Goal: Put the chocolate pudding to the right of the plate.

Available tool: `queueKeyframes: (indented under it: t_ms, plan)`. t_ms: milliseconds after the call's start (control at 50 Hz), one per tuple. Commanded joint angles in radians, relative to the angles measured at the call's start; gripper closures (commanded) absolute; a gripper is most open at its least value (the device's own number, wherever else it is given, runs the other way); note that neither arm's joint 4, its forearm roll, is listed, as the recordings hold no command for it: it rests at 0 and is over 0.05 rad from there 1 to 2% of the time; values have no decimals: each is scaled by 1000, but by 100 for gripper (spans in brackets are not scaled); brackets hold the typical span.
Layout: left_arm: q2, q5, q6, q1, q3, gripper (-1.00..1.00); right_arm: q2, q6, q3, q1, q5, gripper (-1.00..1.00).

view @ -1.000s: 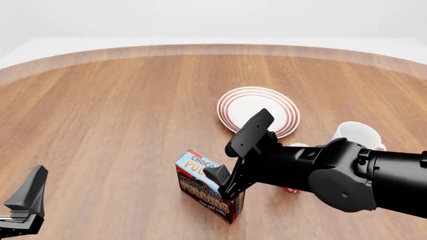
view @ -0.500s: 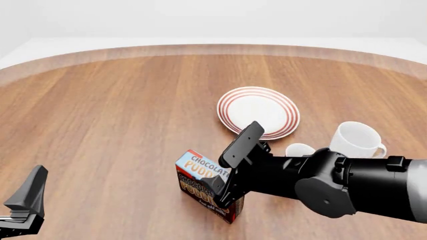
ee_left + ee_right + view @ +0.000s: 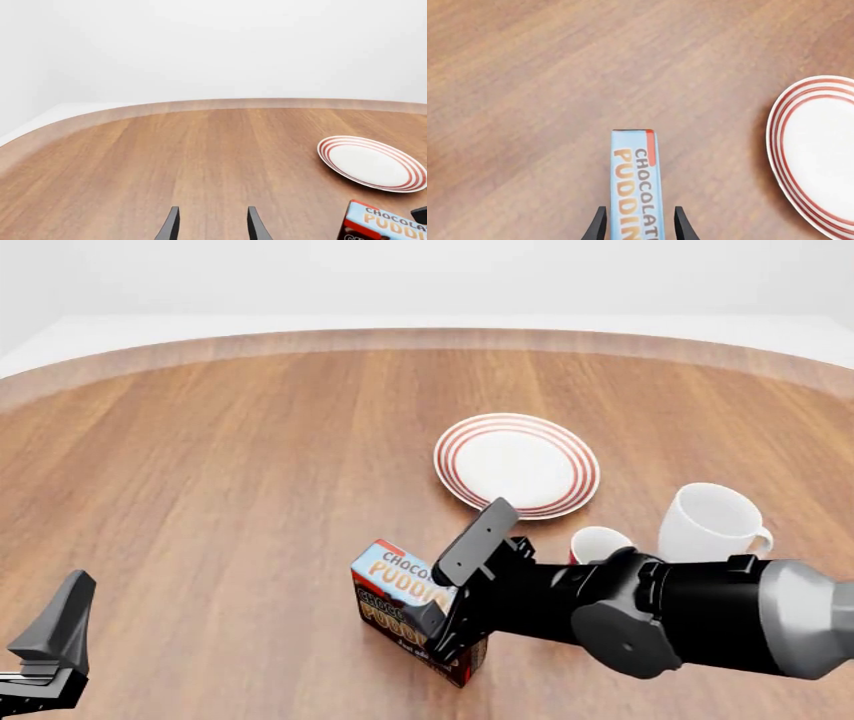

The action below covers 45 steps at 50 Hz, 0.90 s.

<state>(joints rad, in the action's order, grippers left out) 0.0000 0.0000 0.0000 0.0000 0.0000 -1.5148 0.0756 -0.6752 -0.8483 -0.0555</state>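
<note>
right gripper (image 3: 635, 227) straddles chocolate pudding (image 3: 400, 600), fingers spread, contact unclear | pudding stands on table (image 3: 214, 470) (near-left of plate (image 3: 517, 464)) | left gripper (image 3: 209, 225) open, holding nothing

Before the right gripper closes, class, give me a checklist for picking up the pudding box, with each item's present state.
1. Right gripper straddles the pudding box: ok.
2. Gripper closed on the box: not ok; it looks open.
3. Box upright on the table: ok.
4. Spot right of the plate free: ok; a white mug and a red mug stand just in front of it.
5. Left gripper out of the way: ok.
</note>
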Motion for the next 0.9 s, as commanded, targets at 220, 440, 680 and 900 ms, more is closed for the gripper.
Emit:
queueKeyframes:
  t_ms: [220, 440, 680, 900]
  plan:
    - [0, 0, 0, 0, 0, -100, -11, -14, 20, -5, -42, 100]
    - [0, 0, 0, 0, 0, -100, 112, 46, 11, 41, 12, 100]
    - [0, 0, 0, 0, 0, -100, 319, 172, -285, 102, 294, 100]
    - [0, 0, 0, 0, 0, -100, 285, 201, -617, 264, 452, 100]
